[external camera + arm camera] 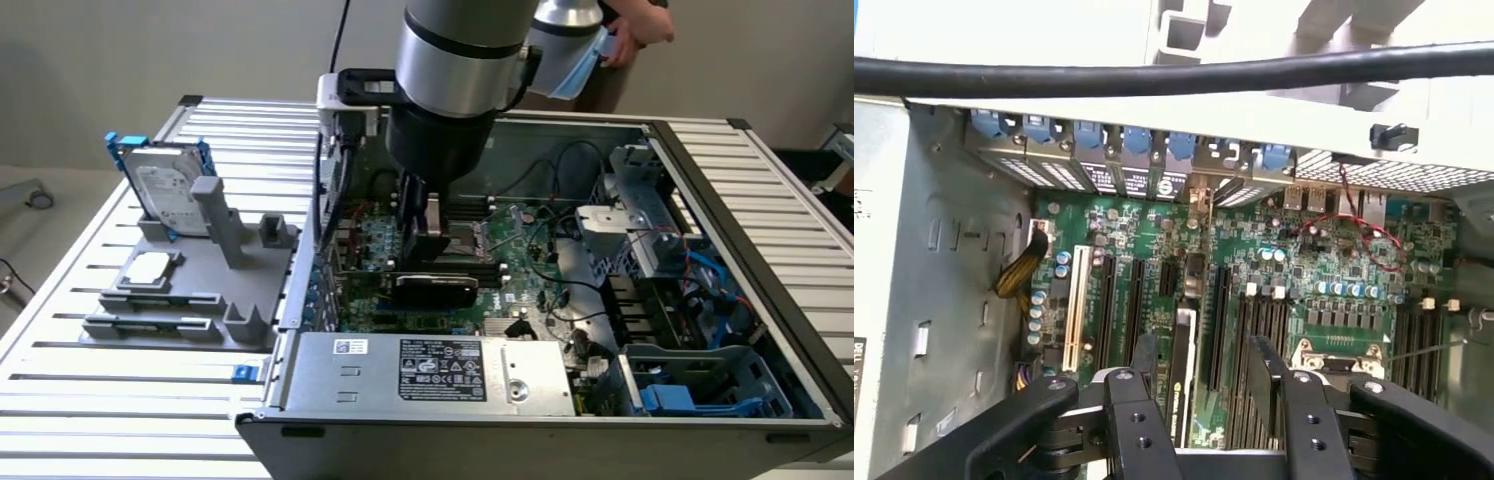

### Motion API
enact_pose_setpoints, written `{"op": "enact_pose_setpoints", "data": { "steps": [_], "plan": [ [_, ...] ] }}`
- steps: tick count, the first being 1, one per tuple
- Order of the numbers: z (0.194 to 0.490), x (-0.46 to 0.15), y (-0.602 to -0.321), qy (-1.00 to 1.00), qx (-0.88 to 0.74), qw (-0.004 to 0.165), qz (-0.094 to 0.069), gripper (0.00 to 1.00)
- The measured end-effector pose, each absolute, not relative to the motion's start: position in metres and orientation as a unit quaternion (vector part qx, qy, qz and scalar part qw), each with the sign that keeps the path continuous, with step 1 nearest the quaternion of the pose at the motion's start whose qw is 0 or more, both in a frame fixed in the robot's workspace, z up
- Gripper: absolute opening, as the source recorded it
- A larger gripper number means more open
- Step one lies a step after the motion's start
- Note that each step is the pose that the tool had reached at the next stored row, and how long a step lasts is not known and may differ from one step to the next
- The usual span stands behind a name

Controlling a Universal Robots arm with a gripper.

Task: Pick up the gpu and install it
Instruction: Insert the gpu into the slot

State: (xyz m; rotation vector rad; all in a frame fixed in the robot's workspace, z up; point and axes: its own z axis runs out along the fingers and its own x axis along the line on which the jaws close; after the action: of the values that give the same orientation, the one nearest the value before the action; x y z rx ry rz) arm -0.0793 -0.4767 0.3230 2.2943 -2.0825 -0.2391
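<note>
Open computer case (534, 445) on the surface, tool (427, 232) inside it.
Tool spread wide, gripping nothing — gpu (434, 290) stands on edge on the motherboard (527, 238) just beneath.

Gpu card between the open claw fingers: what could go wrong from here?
The thin black-shrouded gpu card stands on edge between the open claw's fingers; a crooked move could knock it. One finger hangs close to the long black slots on the green motherboard and might scrape them. The thick black cable over the case could snag.
</note>
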Motion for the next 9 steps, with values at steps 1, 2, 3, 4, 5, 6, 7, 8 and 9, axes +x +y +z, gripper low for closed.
{"op": "enact_pose_setpoints", "data": {
  "steps": [1, 2, 3, 4, 5, 6, 7, 8, 9],
  "plan": [
    [0.3253, -0.0793, -0.4767, -0.67, 0.738, 0.017, -0.077, 0.5],
    [0.3269, -0.0793, -0.4767, -0.67, 0.738, 0.017, -0.077, 0.47],
    [0.3279, -0.0792, -0.4767, -0.67, 0.738, 0.017, -0.077, 0.47],
    [0.328, -0.0793, -0.4767, -0.67, 0.738, 0.018, -0.078, 0.41],
    [0.328, -0.0793, -0.4767, -0.67, 0.738, 0.018, -0.078, 0.35],
    [0.328, -0.0793, -0.4767, -0.67, 0.738, 0.018, -0.078, 0.35],
    [0.3281, -0.0792, -0.4767, -0.67, 0.738, 0.018, -0.078, 0.28],
    [0.328, -0.0792, -0.4767, -0.67, 0.738, 0.018, -0.078, 0.28],
    [0.3281, -0.0793, -0.4767, -0.67, 0.738, 0.018, -0.078, 0.28]
  ]
}}
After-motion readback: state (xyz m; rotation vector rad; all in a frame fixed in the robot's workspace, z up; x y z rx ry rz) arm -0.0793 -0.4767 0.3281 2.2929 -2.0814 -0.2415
